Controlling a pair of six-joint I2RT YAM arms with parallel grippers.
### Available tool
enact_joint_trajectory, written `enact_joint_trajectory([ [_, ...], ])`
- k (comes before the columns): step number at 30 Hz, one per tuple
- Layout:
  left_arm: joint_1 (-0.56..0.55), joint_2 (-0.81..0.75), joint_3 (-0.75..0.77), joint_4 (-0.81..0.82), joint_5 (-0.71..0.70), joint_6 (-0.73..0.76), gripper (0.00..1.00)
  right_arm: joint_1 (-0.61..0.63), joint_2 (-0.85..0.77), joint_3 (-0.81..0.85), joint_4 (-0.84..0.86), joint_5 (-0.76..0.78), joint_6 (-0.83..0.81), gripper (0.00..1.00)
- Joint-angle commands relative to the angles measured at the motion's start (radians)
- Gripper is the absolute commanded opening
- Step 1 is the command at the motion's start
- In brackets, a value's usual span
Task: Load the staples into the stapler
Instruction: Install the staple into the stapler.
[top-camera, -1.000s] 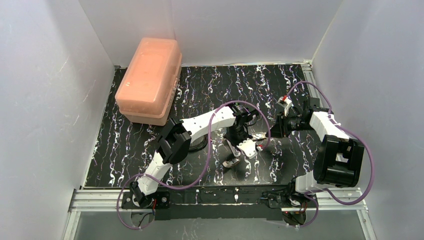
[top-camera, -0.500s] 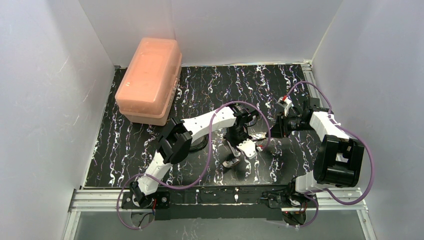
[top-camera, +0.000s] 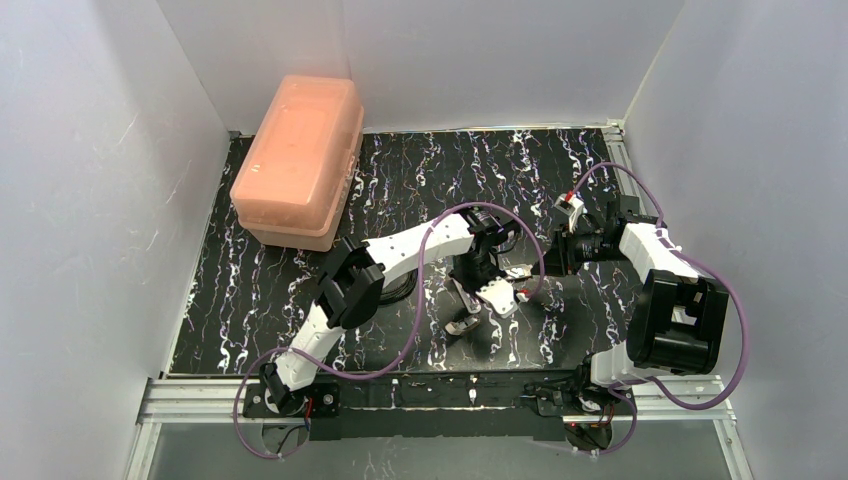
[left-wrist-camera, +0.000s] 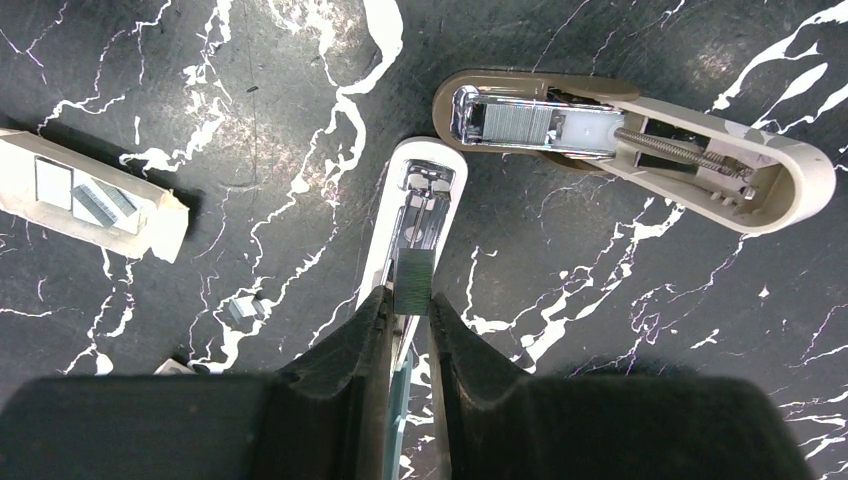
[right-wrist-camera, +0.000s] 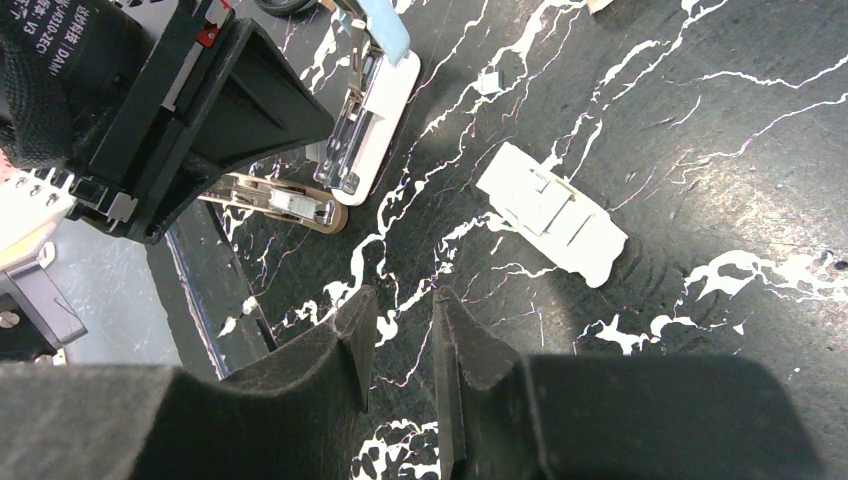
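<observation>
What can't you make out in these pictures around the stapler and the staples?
- Left wrist view: the left fingers cover the near ends of the staple strip and the stapler, so how deep the strip sits is unclear.
- Right wrist view: the top edge cuts off the stapler's light-blue lid.
- Top view: both are too small, partly under the left arm.

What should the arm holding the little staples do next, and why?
Probably ease the left gripper straight down so the staples settle into the open silver channel of the stapler, then let go. The strip is pinched right above the channel's near end and looks lined up with it, though I can't tell whether it is seated yet.
</observation>
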Motion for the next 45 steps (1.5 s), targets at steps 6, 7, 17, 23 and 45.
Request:
enact_joint_trajectory([
  [6,-0.011,0.013,0.031,-0.038,-0.006,-0.018,0.0,-0.005,0.0,0.036,-0.015,-0.023,-0.022,0.35],
  [7,-0.011,0.015,0.034,-0.039,-0.007,-0.021,0.0,-0.004,-0.001,0.036,-0.015,-0.024,-0.023,0.35],
  [17,-0.013,0.01,0.019,-0.039,-0.011,-0.009,0.0,-0.005,0.001,0.038,-0.016,-0.024,-0.024,0.35],
  [23,-0.014,0.003,0.012,-0.039,-0.022,-0.009,0.0,-0.006,0.005,0.038,-0.016,-0.024,-0.024,0.35],
  [45,-0.02,-0.004,-0.007,-0.039,-0.015,0.007,0.0,-0.005,0.006,0.038,-0.018,-0.025,-0.024,0.35],
])
